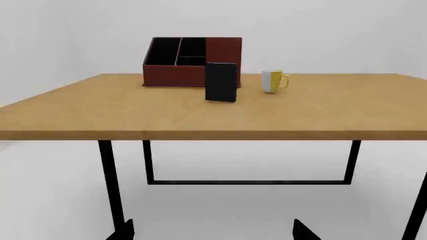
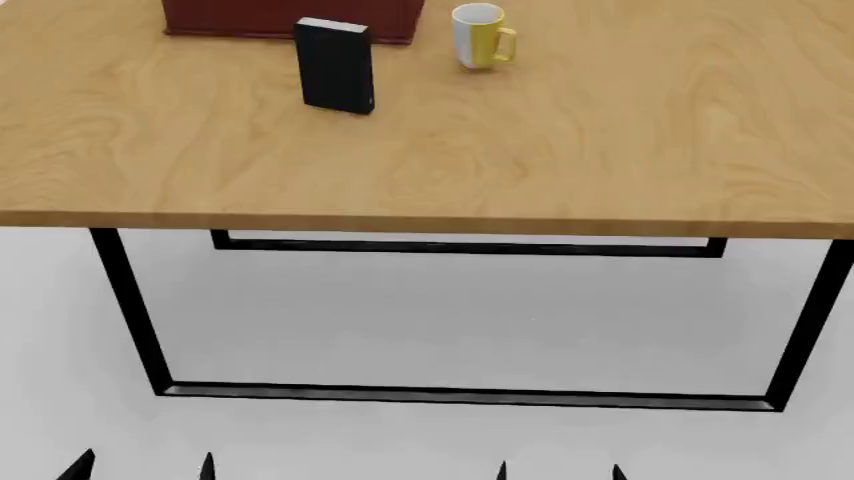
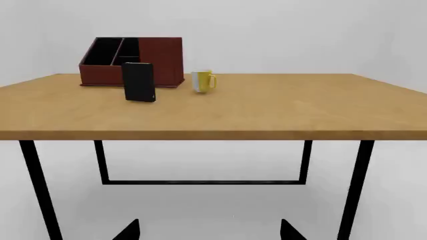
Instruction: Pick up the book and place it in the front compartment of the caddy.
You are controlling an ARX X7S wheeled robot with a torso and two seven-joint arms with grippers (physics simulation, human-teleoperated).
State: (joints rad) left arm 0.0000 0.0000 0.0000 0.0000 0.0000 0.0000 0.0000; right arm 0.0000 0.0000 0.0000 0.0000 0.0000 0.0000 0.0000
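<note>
The black book [image 2: 335,65] stands upright on the wooden table [image 2: 441,150], just in front of the dark red caddy [image 2: 267,18]. It also shows in the left wrist view [image 1: 221,82] and the right wrist view [image 3: 139,82]. The caddy [image 1: 192,61] [image 3: 132,61] has black-lined cells and one taller corner wall. My left gripper [image 2: 143,468] [image 1: 212,231] and right gripper [image 2: 558,470] [image 3: 210,230] are open and empty. Both hang low in front of the table, above the height of its top and far from the book. Only the fingertips show.
A white-and-yellow mug [image 2: 478,36] stands to the right of the book and caddy; it also shows in the wrist views [image 1: 273,81] [image 3: 203,81]. The table has black metal legs [image 2: 131,305] and a near edge between my grippers and the objects.
</note>
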